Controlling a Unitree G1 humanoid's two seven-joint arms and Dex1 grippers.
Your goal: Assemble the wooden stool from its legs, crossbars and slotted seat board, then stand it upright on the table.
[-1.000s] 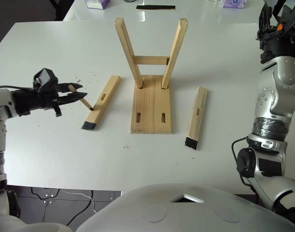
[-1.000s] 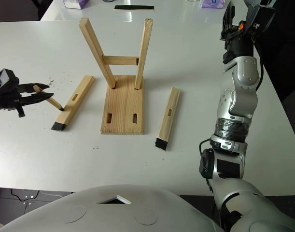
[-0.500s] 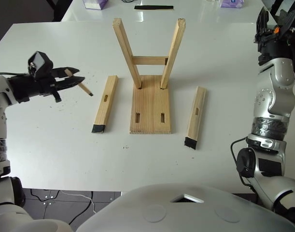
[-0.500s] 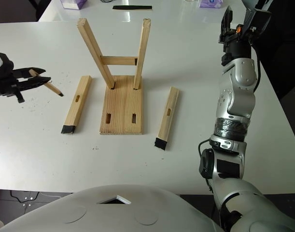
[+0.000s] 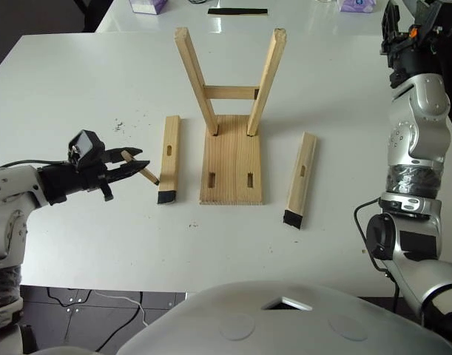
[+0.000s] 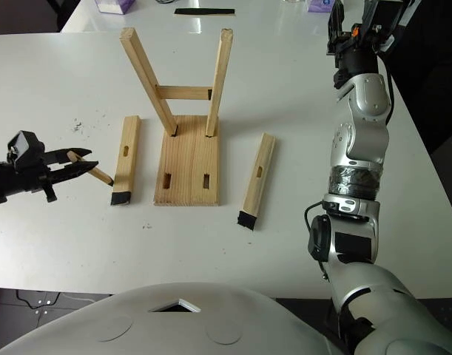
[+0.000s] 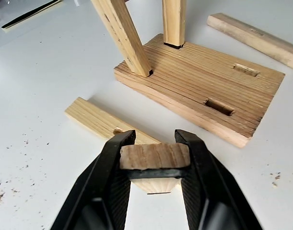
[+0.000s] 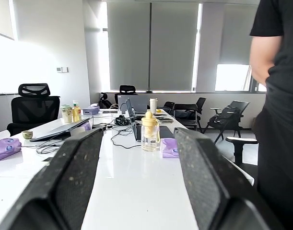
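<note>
L tool grips crossbar, tip by loose leg; R tool wide, raised.

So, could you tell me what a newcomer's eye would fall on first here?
At the centre of the table, two legs and a crossbar stand up from the flat seat board. On its left, the left gripper holds a spare crossbar next to a loose leg.
</note>
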